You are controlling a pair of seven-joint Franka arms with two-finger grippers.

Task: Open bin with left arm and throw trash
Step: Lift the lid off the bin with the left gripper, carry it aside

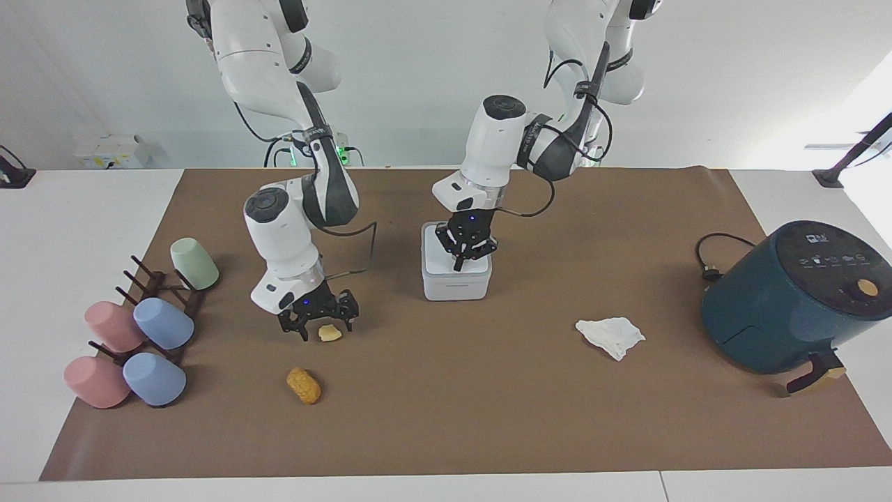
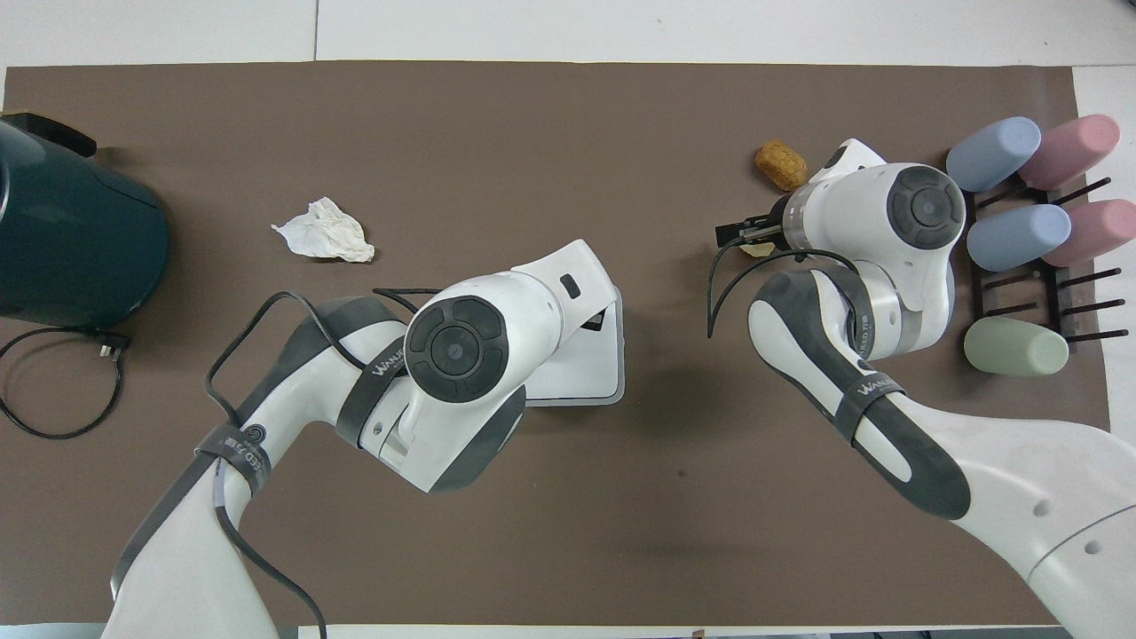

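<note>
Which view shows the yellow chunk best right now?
The facing view: the yellow chunk lies in plain sight between the right gripper's open jaws. Overhead, the right arm hides nearly all of it.

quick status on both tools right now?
Left tool: over the bin lid, shut.
Right tool: open, low around the yellow chunk, not gripping.
</note>
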